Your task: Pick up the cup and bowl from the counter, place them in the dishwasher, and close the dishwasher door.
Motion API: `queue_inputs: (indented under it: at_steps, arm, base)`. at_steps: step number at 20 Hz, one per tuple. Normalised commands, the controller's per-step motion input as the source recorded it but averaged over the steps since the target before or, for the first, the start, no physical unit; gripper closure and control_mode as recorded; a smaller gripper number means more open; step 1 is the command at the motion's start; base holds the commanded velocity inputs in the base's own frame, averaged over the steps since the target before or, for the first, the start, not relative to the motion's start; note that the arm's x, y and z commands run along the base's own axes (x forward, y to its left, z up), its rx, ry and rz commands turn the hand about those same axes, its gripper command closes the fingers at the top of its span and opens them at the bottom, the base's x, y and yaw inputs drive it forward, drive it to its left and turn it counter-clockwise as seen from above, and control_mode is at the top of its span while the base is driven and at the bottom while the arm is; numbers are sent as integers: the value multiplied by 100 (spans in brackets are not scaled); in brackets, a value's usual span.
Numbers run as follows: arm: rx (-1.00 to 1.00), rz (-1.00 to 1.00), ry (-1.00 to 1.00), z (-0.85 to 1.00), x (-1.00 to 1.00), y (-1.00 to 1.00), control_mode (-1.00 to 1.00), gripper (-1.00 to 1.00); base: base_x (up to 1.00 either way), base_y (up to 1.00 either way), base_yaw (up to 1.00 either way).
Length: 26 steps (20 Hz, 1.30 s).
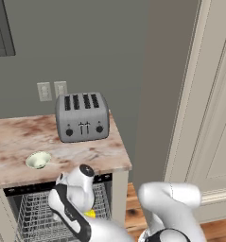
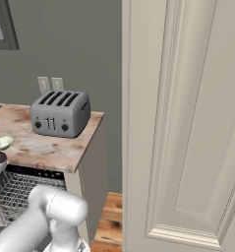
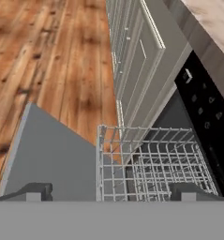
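Over the dishwasher (image 1: 39, 212) rack, the arm points steeply down.

The toaster (image 1: 82, 116) stands at the back of the surface (image 1: 100, 156), near its right end, below two wall outlets (image 1: 52, 90). The bowl (image 1: 38, 160) sits on the surface in front of the toaster and to its left, close to the front edge. The dishwasher (image 1: 105, 178) sits under that edge, its wire rack (image 3: 153, 161) pulled out over the lowered dishwasher door (image 3: 48, 159). The cup (image 1: 89, 213) shows just behind the arm, over the rack. A door (image 2: 188, 123) stands to the right, across a strip of wooden floor (image 1: 131, 208).
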Motion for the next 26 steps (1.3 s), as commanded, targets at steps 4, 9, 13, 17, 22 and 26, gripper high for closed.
queue_inputs:
  at_steps: [4,9,13,17,22,26]
  arm:
    - [0,6,-2,83,-43,11,-100,-100]
    - [-3,5,-1,70,-24,0,-100,-100]
    - [-14,2,0,53,-14,0,-100,-100]
    - [-23,1,-1,56,-10,0,-100,-100]
    - [-28,0,-3,48,-2,0,-100,-100]
    - [-28,2,-16,18,-1,0,-100,-100]
  base:
    - [0,0,0]
    - [0,0,0]
    - [0,0,0]
    - [0,0,0]
    - [0,0,0]
    - [0,0,0]
